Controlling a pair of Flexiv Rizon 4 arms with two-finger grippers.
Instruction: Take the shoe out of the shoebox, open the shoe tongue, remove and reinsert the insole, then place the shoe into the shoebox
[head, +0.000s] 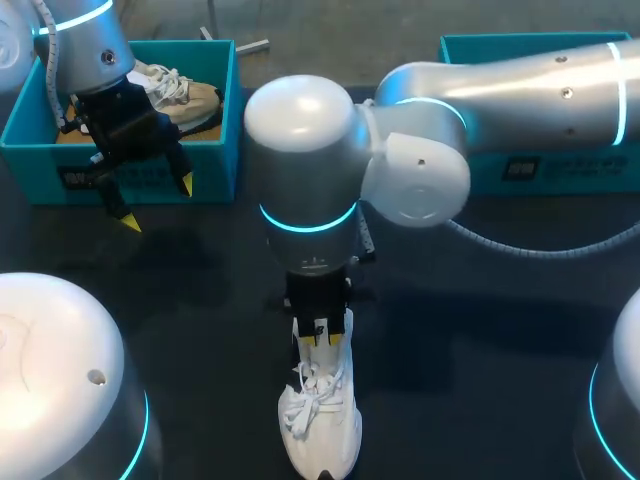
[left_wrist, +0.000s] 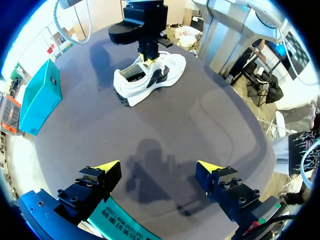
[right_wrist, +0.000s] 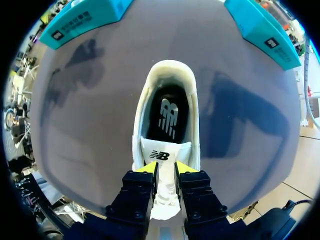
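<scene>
Pinching anything, the right jaws?

Yes. They are nearly together, clamped from two sides on the soft white tongue (right_wrist: 165, 155) of the white shoe (head: 335, 430). Their yellow fingertips (right_wrist: 146, 168) sit just behind the tongue's label.

What is the shoe like?

It has a smooth white upper, a padded rounded heel collar and white laces (head: 315, 395) in loose loops. A dark insole (right_wrist: 168, 117) with a pale logo lies flat inside. The shoe stands upright on the dark matte surface (head: 200, 330), near its middle, with the toe pointing toward the robot's side.

And the left jaws?

They are wide apart and hold nothing. Their blocky black fingers have yellow tips (left_wrist: 106, 166) and hang above the surface just in front of the shoebox (head: 215, 170), well apart from the white shoe.

What else is around?

The shoebox is stiff teal card, rectangular and open-topped, at the far left. A tan shoe (head: 190, 100) with pale laces lies inside it. A second teal box (head: 590, 170) sits at the far right.

What blocks the view?

From overhead, the right arm (head: 520, 90), glossy silver-white with a glowing cyan ring, crosses in from the right. It covers much of the second box and the white shoe's heel. The left arm (head: 80, 40) hides part of the shoebox's inside.
</scene>
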